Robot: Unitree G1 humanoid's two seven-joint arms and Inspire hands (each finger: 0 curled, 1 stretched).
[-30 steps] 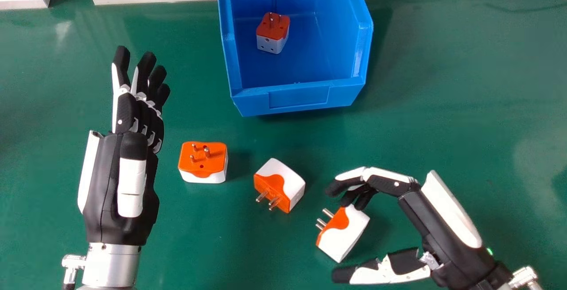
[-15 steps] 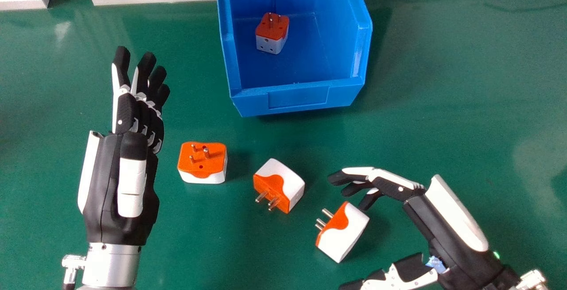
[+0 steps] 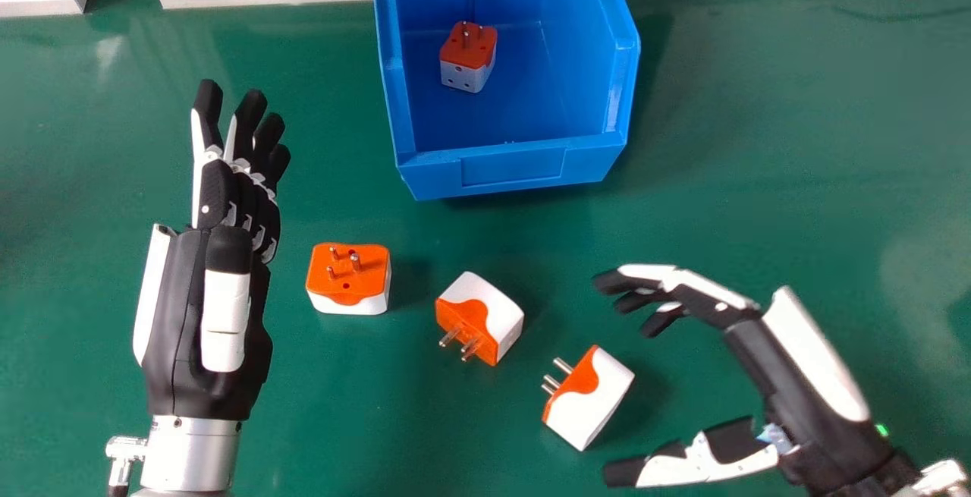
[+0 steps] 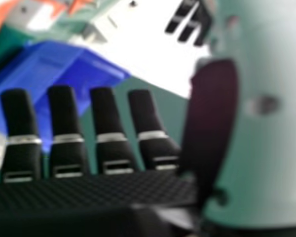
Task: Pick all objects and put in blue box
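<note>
Orange-and-white on green table (image 3: pixel 758 178): see nearest adapter (image 3: pixel 592 402), prongs left and away, long axis near-left to far-right. Right hand (image 3: pixel 796 413) just right of it, loosely open, holding nothing. Then middle adapter (image 3: pixel 502 321), prongs near-left; left adapter (image 3: pixel 356 277), prongs up, long axis left-right; left hand (image 3: pixel 186 330) beside, open, empty. Count three out, plus boxed adapter (image 3: pixel 463 76) in one blue box (image 3: pixel 512 167) beyond.

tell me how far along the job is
Looks like one of the four plugs in sight is done: a plug sits in the blue box. Nothing is in hand: the right hand and left hand are both open and empty. Three are left on the table: left plug, middle plug, right plug.
</note>
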